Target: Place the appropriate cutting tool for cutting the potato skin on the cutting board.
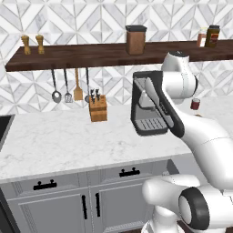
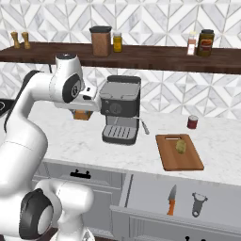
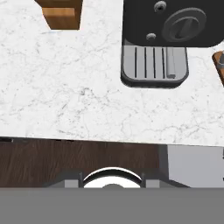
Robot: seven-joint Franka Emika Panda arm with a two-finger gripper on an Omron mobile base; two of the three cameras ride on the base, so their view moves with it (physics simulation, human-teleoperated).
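The reddish-brown cutting board (image 2: 188, 162) lies on the marble counter, right of the coffee machine, and the small tan potato (image 2: 181, 146) rests on it. Below it a drawer (image 2: 141, 195) stands open. Inside lie a knife with an orange handle (image 2: 172, 200) and a grey peeler (image 2: 198, 204). My gripper (image 2: 92, 104) hangs high over the counter's front edge, left of the coffee machine and far from the drawer. Its fingertips are hidden; it appears open with nothing in it. In the hand view a corner of the board (image 3: 218, 61) shows at the right edge.
A black coffee machine (image 2: 120, 106) with a drip tray (image 3: 154, 65) stands mid-counter. A wooden knife block (image 1: 98, 109) sits to its left, under hanging utensils (image 1: 67, 86). A red can (image 2: 192, 122) stands behind the board. A shelf (image 2: 141, 54) with jars runs above.
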